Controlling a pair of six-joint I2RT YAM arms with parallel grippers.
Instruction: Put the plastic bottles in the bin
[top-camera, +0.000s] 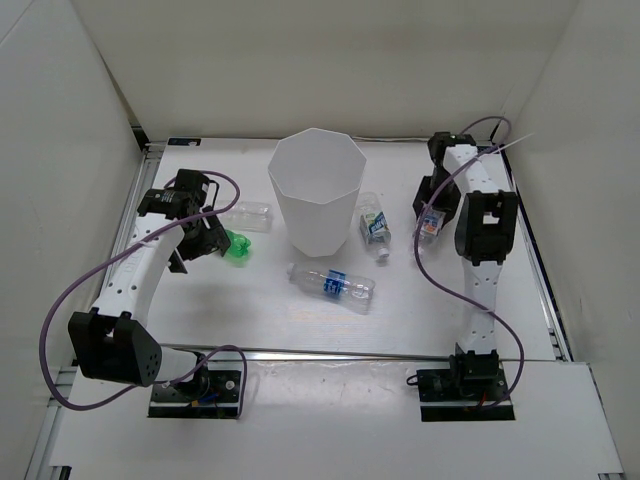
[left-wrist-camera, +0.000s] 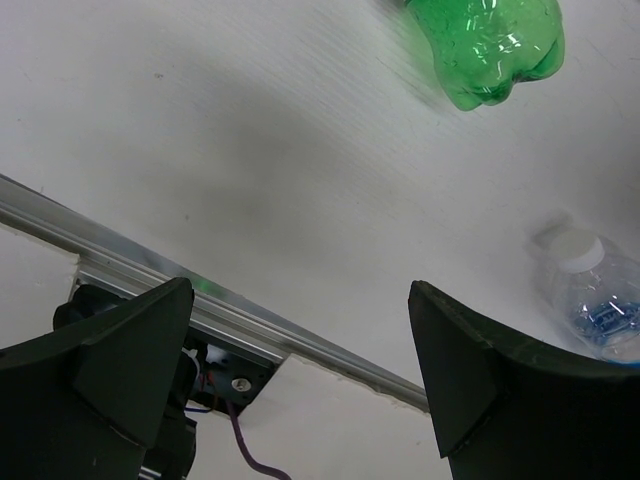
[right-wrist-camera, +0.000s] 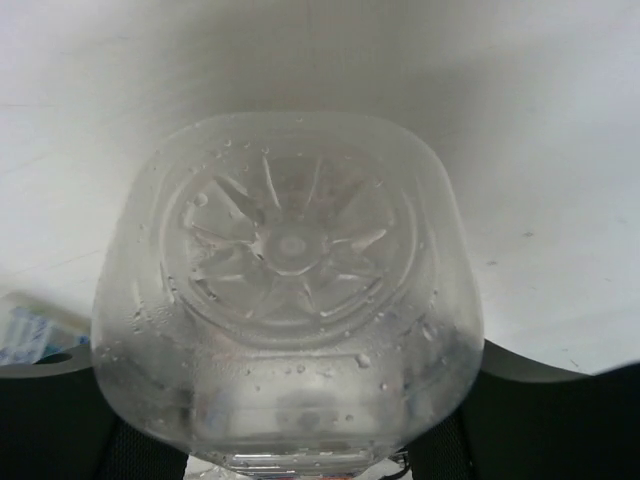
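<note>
The right gripper (top-camera: 431, 208) pinches a labelled bottle (right-wrist-camera: 290, 290) between its fingers, well to the right of the white bin (top-camera: 315, 190). In the right wrist view the bottle's clear, ribbed base fills the frame, beaded with droplets. The left gripper (left-wrist-camera: 300, 370) hangs with its jaws spread wide and nothing between them, to the left of the bin, just beside the green bottle (top-camera: 237, 247).

The blue-and-white labels on the three capped bottles are too small for any brand or wording to be read. One of these bottles (top-camera: 373, 225) lies just to the right of the bin's base, and another (top-camera: 332, 283) lies on its side on the bin's side nearest the arm bases. The clear unlabelled bottle (top-camera: 248, 215) lies just to the left of the bin, beyond the green one.

The bin stands upright with its octagonal rim open, and white walls stand behind and to either side of it. The table (top-camera: 250, 320) is bare but for a labelled bottle between the bin and an aluminium rail (left-wrist-camera: 250, 315) along the near edge.
</note>
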